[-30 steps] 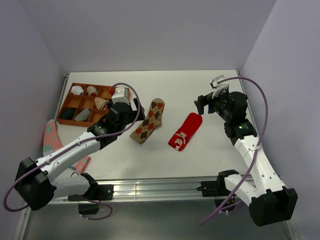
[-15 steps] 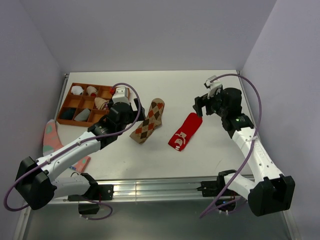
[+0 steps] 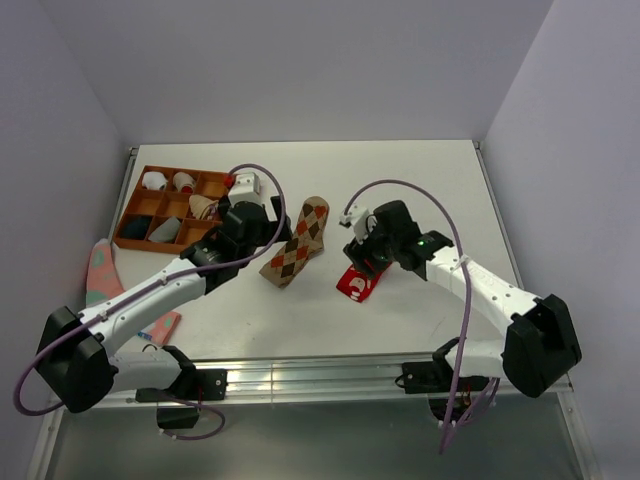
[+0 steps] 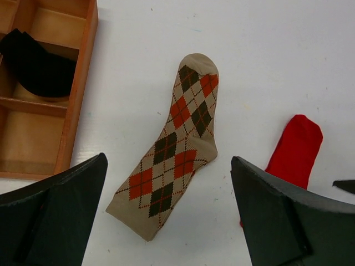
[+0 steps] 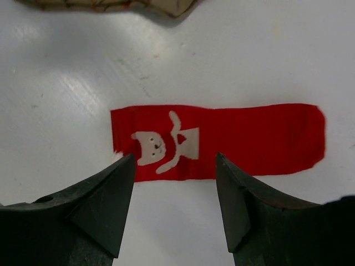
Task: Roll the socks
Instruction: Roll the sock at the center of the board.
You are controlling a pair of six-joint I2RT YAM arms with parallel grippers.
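A: Right gripper (image 5: 175, 166): how is it set?
B: Spread wide, nothing gripped. Its fingers (image 5: 105, 205) are seen at one long edge of the red sock (image 5: 249, 138), over the end w/ the white bear mark. Contact w/ the fabric isn't made.

A: And where is the red sock placed?
B: It's laid flat and unrolled on the white table (image 3: 400, 180), approx. mid-table. In the top view most of it is hidden under the gripper. Only the marked end is seen there.

A: Left gripper (image 4: 169, 163)?
B: Also spread, nothing held. It's raised above the argyle sock (image 4: 177, 155). In the wrist view the sock is framed btwn the jaws.

A: Argyle sock pos.?
B: Flat and unrolled, tan w/ red-orange and dark diamonds, toe pointed to the far side. It's placed left of the red sock. A strip of bare table is left btwn them, so no touching.

A: What's noted further out?
B: A wooden tray (image 4: 82, 83) w/ compartments is set left of the argyle sock, near but apart. A black sock (image 4: 39, 66) is seen in one compartment. Rolled items (image 3: 153, 181) are seen in others, too small to be named. A pink sock (image 3: 100, 272) is laid at the near-left, by the tray's near corner, well apart from both grippers.
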